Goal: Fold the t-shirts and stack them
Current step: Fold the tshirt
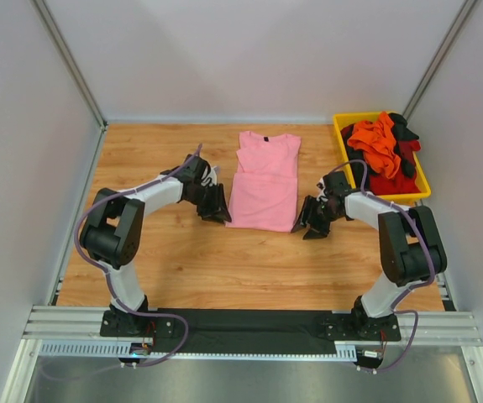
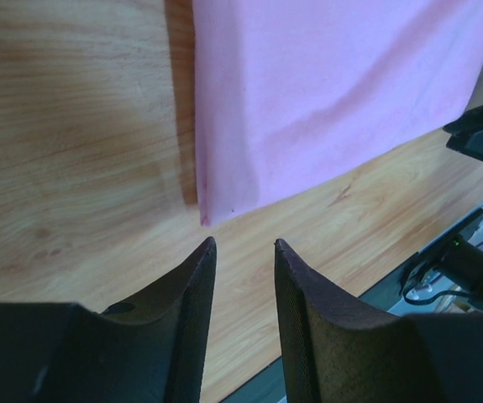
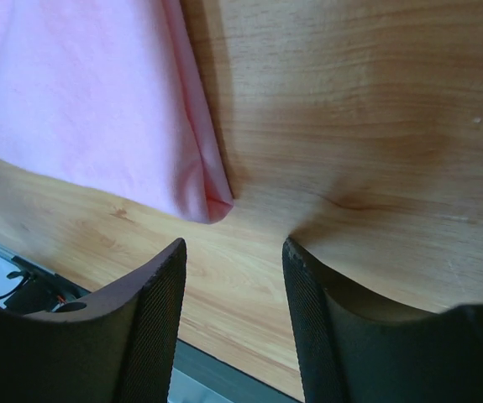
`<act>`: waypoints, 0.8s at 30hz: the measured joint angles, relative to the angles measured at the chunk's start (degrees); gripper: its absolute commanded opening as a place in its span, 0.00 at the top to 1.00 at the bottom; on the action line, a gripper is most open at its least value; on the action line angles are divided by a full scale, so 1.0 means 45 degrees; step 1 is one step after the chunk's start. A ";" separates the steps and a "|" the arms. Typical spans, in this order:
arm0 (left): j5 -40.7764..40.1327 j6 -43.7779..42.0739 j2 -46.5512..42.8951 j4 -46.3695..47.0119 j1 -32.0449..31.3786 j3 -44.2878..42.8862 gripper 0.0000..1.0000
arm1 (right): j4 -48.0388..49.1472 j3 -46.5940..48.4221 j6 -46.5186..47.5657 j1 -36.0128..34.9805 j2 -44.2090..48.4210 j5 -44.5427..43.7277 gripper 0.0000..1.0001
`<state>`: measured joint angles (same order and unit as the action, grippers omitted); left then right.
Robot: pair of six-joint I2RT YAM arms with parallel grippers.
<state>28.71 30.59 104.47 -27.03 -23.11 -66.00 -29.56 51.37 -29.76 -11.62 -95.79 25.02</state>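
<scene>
Left pincer (image 2: 244,242) agape beside pink t-shirt (image 2: 333,84) | yellow bin (image 1: 342,134): top view only

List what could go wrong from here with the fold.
The left fingers and right fingers stand open, just off the near corners of the pink shirt. Closing may catch only the top layer, so the side folds could spill open. The collar end looks straight, but the next fold may land crooked.

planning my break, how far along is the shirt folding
Done: the pink t-shirt lies flat with both long sides folded in. In hand: the left gripper and right gripper sit open at its near corners, holding nothing; a first crosswise fold is already made. Left: the orange shirt, red shirt and black shirt are bunched in the yellow bin; no stack yet.
</scene>
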 measured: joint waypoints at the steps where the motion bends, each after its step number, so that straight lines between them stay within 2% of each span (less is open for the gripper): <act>1: 0.0049 0.0024 0.0010 0.0126 0.0015 0.0000 0.58 | 0.0126 -0.0053 -0.0005 -0.0015 0.0024 0.0044 0.49; 12: 0.0010 0.0024 0.0665 0.0466 0.0029 0.0000 0.58 | 0.0865 -0.0068 -0.0044 -0.0049 -0.0126 0.0272 0.50; 15: -0.0253 0.0024 0.0704 0.0306 0.0029 0.0000 0.59 | 0.0894 -0.0063 -0.0083 -0.0049 -0.0180 0.0291 0.55; 18: -0.0583 0.0024 0.0719 0.0146 0.0029 0.0000 0.63 | 0.0981 -0.0068 -0.0117 -0.0049 -0.0296 0.0287 0.65; 20: -0.0743 0.0024 0.0767 0.0024 0.0029 -0.0010 0.69 | 0.1151 -0.0087 -0.0155 -0.0049 -0.0403 0.0321 0.74; 21: -0.0777 0.0019 0.0811 -0.0010 0.0029 -0.0010 0.77 | 0.1239 -0.0107 -0.0175 -0.0049 -0.0447 0.0330 0.81; 23: -0.0782 0.0015 0.0928 -0.0039 0.0034 -0.0015 0.87 | 0.1452 -0.0175 -0.0189 -0.0049 -0.0534 0.0374 0.87; 24: -0.0719 0.0024 0.0986 -0.0044 0.0039 -0.0024 0.95 | 0.1491 -0.0204 -0.0209 -0.0049 -0.0544 0.0374 0.90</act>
<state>25.47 30.70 108.90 -27.22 -22.94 -66.11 -22.85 50.46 -30.70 -11.84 -98.24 26.70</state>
